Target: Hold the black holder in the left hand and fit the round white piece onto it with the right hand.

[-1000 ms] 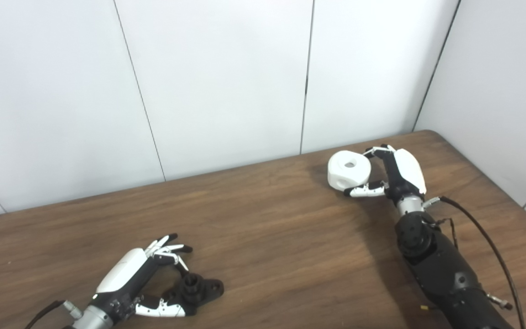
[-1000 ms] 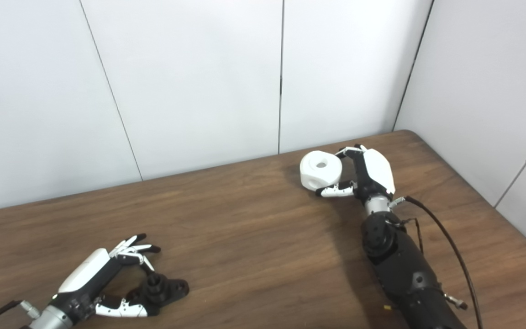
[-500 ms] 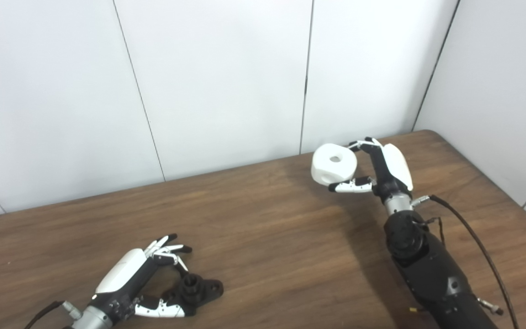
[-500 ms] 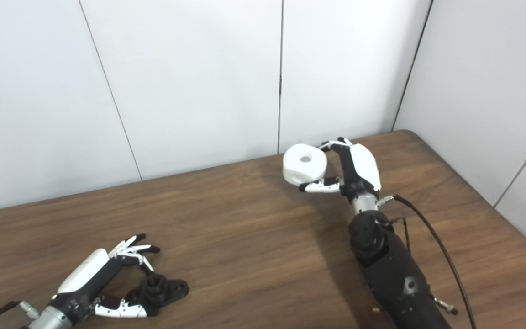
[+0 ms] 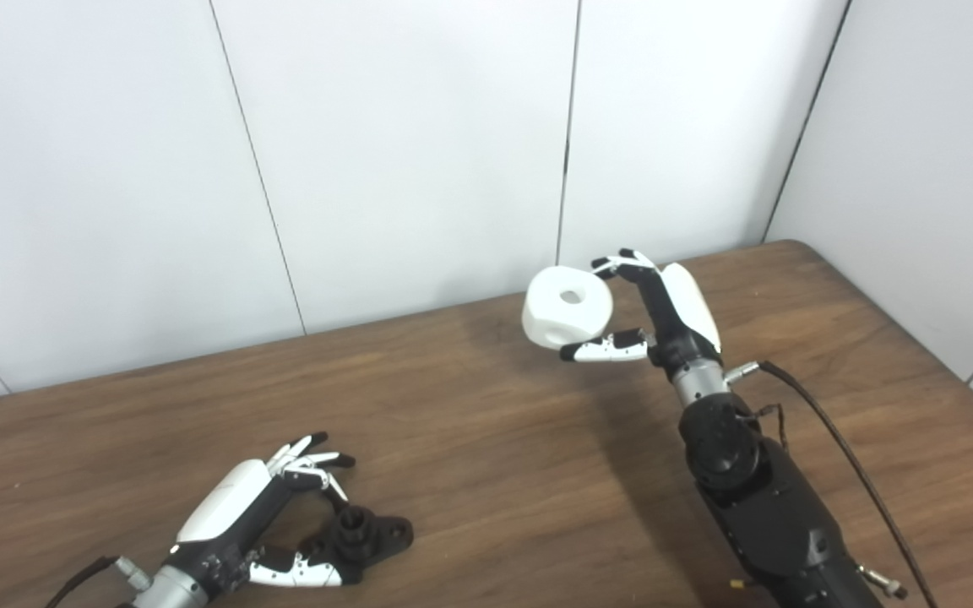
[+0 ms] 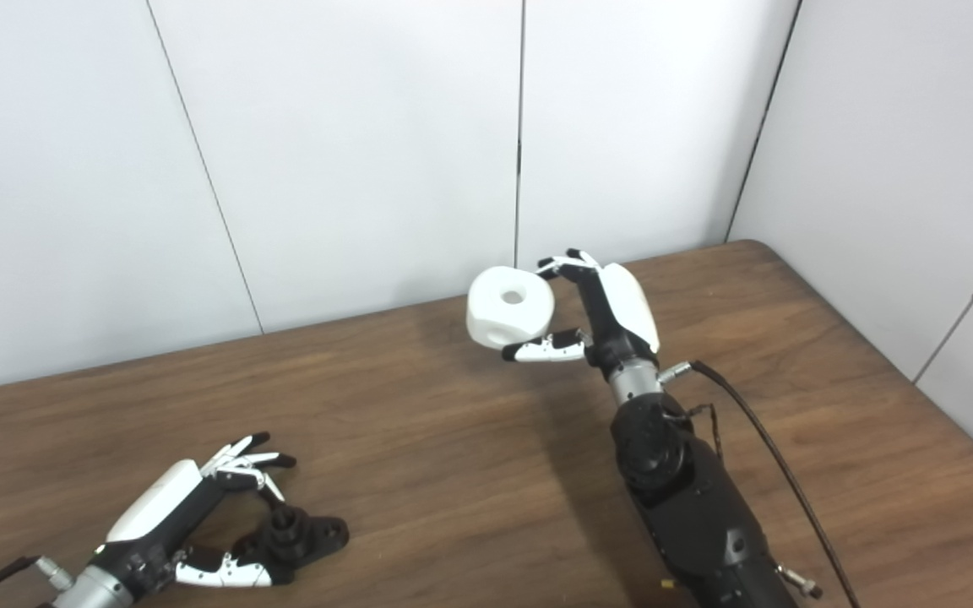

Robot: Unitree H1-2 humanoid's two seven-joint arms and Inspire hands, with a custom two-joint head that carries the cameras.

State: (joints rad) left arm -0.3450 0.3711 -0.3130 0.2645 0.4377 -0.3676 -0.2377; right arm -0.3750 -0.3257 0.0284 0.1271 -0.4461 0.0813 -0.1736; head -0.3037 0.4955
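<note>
White round piece [image 5: 568, 307], centre hole up, gripped by right hand [image 5: 664, 312].

Dark wood-grain table [image 5: 486, 439], rounded far corner, plain white panelled walls [image 5: 402, 143] just behind and beside it, soft even light

1. I count one black holder [image 5: 361, 535] on my screen, down at the near left of the table.
2. One round white piece [image 5: 568, 307], up off the wood, and I see one hole in its top face and one more on its side.
3. Two hands in shot: one left hand [image 5: 254, 523] and one right hand [image 5: 660, 317].
4. One wooden table [image 5: 486, 439] under it all.
5. One black cable [image 5: 841, 464] trailing off my right arm.
6. Three dark panel seams [image 5: 567, 143] on the back wall.
</note>
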